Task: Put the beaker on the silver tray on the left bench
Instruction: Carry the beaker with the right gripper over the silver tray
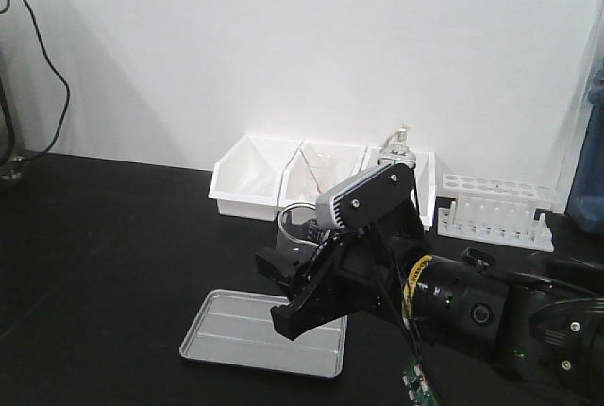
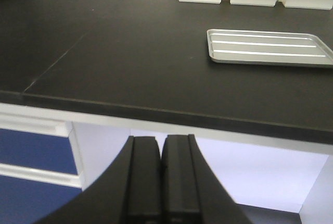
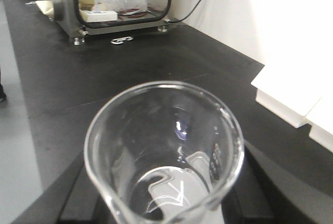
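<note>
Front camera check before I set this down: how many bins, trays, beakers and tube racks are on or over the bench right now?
white bins: 3
silver tray: 1
beaker: 1
test-tube rack: 1
Total: 6

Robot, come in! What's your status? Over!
Left gripper shut, empty. Right gripper holds beaker aloft by silver tray. Tray bare, nothing in the way. Over.
</note>
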Available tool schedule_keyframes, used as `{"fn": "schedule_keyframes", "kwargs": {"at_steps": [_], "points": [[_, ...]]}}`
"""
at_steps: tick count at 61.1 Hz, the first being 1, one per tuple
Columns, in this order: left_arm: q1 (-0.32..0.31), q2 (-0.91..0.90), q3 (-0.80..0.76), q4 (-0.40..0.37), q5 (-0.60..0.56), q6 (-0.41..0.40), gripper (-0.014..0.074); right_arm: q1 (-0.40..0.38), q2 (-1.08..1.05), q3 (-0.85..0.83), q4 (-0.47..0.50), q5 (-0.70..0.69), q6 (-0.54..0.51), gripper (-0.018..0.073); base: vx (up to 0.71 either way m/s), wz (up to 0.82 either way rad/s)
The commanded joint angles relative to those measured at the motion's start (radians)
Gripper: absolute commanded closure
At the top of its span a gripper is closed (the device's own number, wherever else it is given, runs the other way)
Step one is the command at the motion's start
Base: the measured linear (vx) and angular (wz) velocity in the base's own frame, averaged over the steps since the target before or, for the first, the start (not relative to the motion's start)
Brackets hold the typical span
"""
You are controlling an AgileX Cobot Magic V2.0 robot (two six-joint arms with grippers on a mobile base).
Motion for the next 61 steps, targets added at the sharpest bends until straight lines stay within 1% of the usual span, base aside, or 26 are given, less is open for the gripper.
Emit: {"fn": "schedule_keyframes", "kwargs": {"at_steps": [1,29,61], "points": [[0.002,-0.006,0.018,-0.005,-0.083,0.000,0.0595,-0.001,-0.038,-0.033,0.016,-0.047,0.001,0.0571,0.20,-0.11],[0.002,-0.006,0.018,-0.005,-0.083,0.000,0.0595,-0.001,-0.038,-0.033,0.016,-0.047,0.001,0.0571,0.13,-0.10],[0.002,-0.006,0.018,-0.005,-0.083,0.000,0.0595,-0.001,-0.038,-0.033,0.016,-0.048,0.001,0.0571,0.03,-0.04]]}}
